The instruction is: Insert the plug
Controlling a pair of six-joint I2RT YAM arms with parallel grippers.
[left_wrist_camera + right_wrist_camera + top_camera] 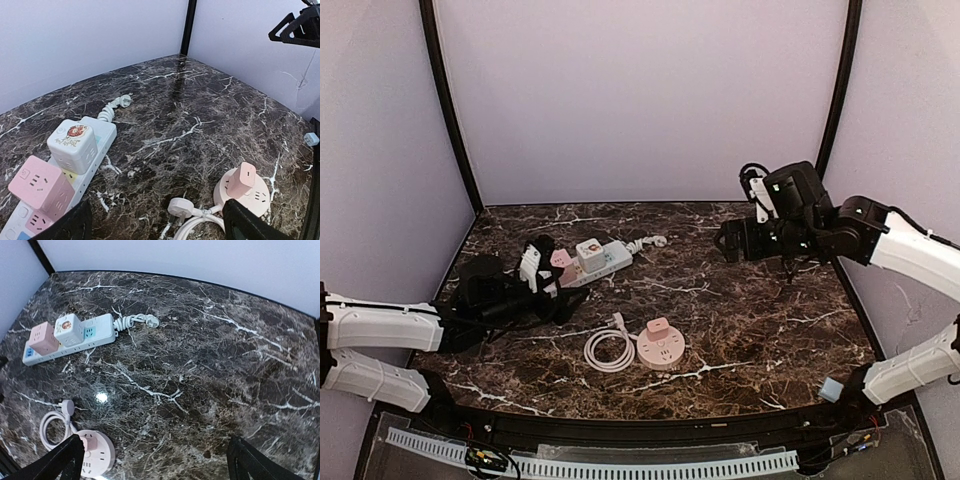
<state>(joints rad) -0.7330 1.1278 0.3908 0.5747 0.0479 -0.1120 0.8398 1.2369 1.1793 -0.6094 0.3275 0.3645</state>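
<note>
Here the left pincer point(160, 223) stands wide open with nothing between its fingers. It is well above the dark marble surface point(750, 320), just beside the left end of the white power strip point(605, 262). On that strip sit a pink cube plug point(39, 192) and, next to it, a white cube plug point(74, 145) with a red picture on top. The strip's own cord point(131, 320) curls off its far end. Nearer the arms lies a round pink socket point(662, 352) with a small pink plug point(658, 328) standing upright in it, and its white cable point(607, 351) lies coiled just to its left. The right pincer point(157, 460) is also wide open and empty, raised above the far right part of the surface, well apart from all of these.
</note>
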